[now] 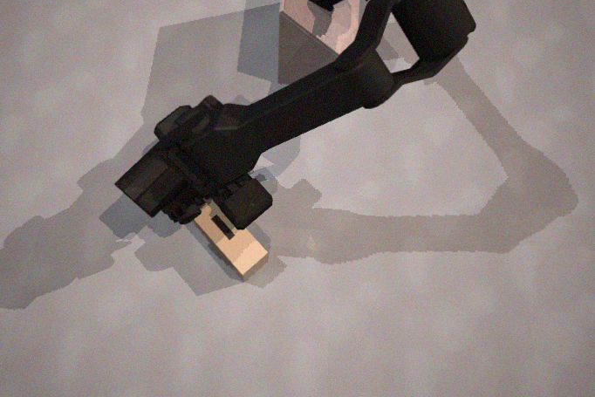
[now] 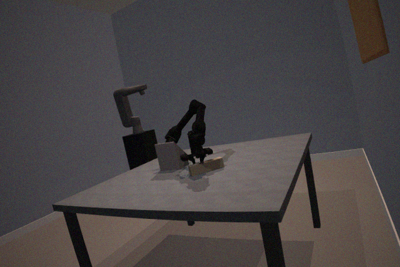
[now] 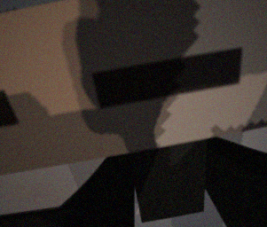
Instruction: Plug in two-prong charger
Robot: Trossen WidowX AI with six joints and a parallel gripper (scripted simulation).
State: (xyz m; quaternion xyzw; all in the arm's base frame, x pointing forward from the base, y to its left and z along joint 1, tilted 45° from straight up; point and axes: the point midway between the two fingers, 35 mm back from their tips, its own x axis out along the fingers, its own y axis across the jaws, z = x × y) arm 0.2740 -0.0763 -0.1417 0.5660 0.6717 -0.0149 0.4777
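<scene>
The gripper's fingers are pinching the dark, blocky charger at the tan power strip's edge; prong contact is unclear. The wrist view is showing two dark rectangular recesses, the top view one. Beyond, a pale, slant-topped block is standing on the mottled grey table.

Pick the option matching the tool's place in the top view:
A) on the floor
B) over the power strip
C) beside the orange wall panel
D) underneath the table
B: the tool sits over the tan power strip.
</scene>
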